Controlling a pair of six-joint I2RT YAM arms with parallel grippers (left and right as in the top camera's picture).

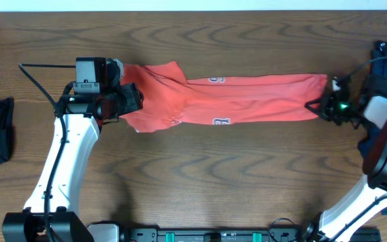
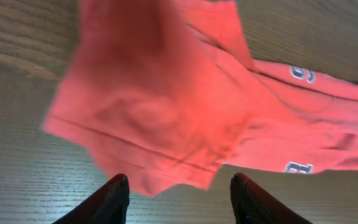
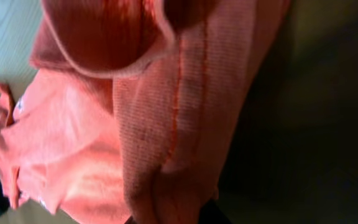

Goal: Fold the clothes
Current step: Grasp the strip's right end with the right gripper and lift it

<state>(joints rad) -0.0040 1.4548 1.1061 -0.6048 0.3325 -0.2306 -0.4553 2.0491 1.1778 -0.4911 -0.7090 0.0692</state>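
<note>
Coral-red short-sleeved T-shirt (image 1: pixel 247 99) lies banded across brown wooden table (image 1: pixel 200 181); left gripper (image 2: pixel 184 198) gapes at its left end, right gripper (image 1: pixel 329 105) shut on the cloth at the right end; pinch both layers squarely before folding.

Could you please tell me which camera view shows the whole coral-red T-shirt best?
The overhead view: it shows the T-shirt whole, stretched into a long band. The left wrist view shows only its left end and some lettering; the right wrist view, just a close-up of bunched fabric.
</note>
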